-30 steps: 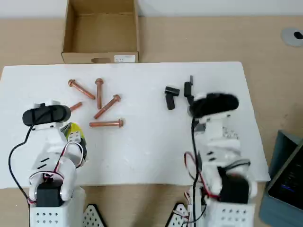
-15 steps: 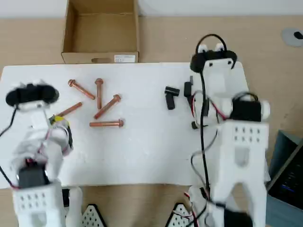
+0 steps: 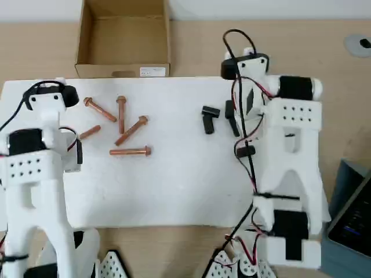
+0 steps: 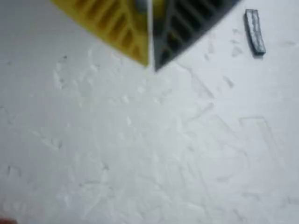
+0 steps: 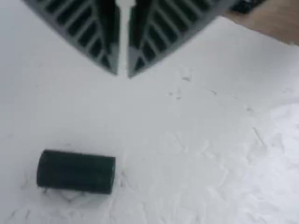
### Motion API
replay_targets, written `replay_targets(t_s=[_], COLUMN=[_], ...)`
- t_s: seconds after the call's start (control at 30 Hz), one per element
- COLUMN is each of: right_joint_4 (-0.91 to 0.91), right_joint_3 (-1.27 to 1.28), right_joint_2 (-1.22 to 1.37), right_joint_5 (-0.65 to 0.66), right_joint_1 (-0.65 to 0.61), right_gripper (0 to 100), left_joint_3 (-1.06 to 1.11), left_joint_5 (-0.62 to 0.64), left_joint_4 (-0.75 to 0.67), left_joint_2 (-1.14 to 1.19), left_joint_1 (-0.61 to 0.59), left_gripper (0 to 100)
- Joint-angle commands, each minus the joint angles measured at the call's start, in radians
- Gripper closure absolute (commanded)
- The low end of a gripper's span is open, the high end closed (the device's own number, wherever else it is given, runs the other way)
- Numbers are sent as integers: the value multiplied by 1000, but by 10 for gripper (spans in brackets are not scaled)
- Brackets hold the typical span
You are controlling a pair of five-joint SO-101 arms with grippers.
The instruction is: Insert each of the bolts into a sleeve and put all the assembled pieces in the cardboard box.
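Several copper bolts (image 3: 131, 130) lie loose on the white sheet (image 3: 174, 185), in its left half. Two short black sleeves (image 3: 209, 117) rest near the sheet's middle, with more black pieces beside the right arm (image 3: 290, 110). The cardboard box (image 3: 81, 40) stands beyond the sheet's far edge and holds nothing. My left gripper (image 4: 150, 65), one finger yellow and one black, hangs shut over bare sheet. My right gripper (image 5: 122, 72) is shut just above the sheet, with one black sleeve (image 5: 76, 171) lying a little way off from its tips.
The left arm (image 3: 35, 156) stands over the sheet's left edge. A grey device (image 3: 353, 214) sits off the sheet at the right. A small grey strip (image 4: 254, 31) lies on the sheet near my left gripper. Bare wood table surrounds the sheet.
Both arms have unfolded from a tucked pose near the front edge and stretched out over the sheet toward the far side. Bolts, sleeves and box have stayed put.
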Motion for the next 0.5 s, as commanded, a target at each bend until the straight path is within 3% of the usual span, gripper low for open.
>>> replay_targets(t_s=[0.0,0.23,0.47], right_joint_4=[-14,-118,-153], right_joint_3=[-71,-101,-166], right_joint_2=[70,225,329], right_joint_5=[54,135,176], right_joint_1=[5,5,-18], right_gripper=[989,898,890], left_joint_3=[-52,-55,-55], left_joint_5=[-6,-8,-8], left_joint_4=[-11,-71,-78], left_joint_2=[45,151,194], left_joint_1=[-8,-9,-8], left_gripper=[994,994,992])
